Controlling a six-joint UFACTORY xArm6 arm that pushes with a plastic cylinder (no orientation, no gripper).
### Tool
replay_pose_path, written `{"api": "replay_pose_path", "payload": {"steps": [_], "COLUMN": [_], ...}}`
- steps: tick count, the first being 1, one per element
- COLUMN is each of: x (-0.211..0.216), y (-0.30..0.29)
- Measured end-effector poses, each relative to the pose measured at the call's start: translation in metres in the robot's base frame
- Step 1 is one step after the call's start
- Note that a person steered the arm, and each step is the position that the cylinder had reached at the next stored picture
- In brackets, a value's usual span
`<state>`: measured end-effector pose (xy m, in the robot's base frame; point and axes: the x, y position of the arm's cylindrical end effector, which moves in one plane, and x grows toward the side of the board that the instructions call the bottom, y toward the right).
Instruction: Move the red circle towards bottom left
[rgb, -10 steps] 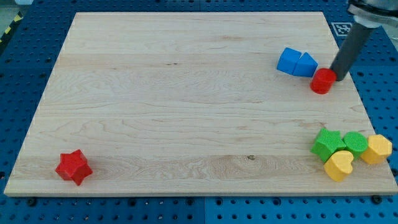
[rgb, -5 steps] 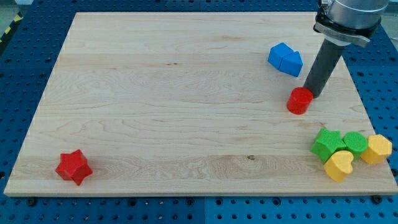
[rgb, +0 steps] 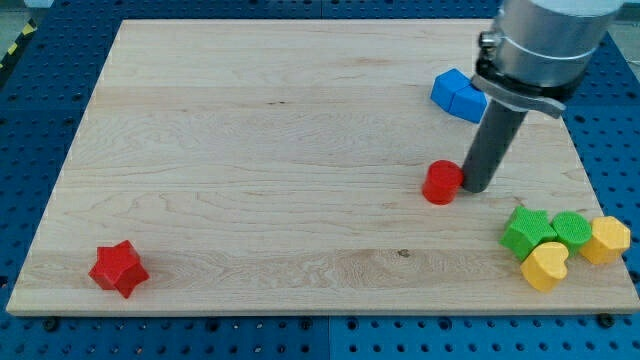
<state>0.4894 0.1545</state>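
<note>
The red circle (rgb: 441, 183) is a short red cylinder lying on the wooden board (rgb: 260, 170), right of the middle. My tip (rgb: 473, 188) touches its right side, at the end of the dark rod that comes down from the view's top right. A red star (rgb: 119, 268) lies near the board's bottom left corner, far from my tip.
Two blue blocks (rgb: 459, 96) sit together above my tip, partly hidden by the arm. At the bottom right are a green star (rgb: 527, 231), a green block (rgb: 572, 229), a yellow heart (rgb: 546, 266) and a yellow block (rgb: 608, 240).
My tip has moved down and to the left, pushing the red circle the same way. The blue blocks shifted slightly left early on.
</note>
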Motion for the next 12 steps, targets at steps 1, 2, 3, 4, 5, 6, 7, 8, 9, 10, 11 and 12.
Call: {"api": "replay_pose_path", "payload": {"steps": [1,2,3,4,5,6,7,8,9,10,11,12], "x": [0.004,0.004,0.012,0.031,0.049,0.051,0.05,0.035,0.004,0.0,0.005,0.005], "y": [-0.023,-0.049,-0.078,-0.109,-0.143,-0.176,-0.181,-0.173,-0.154,-0.155,-0.187,-0.229]}}
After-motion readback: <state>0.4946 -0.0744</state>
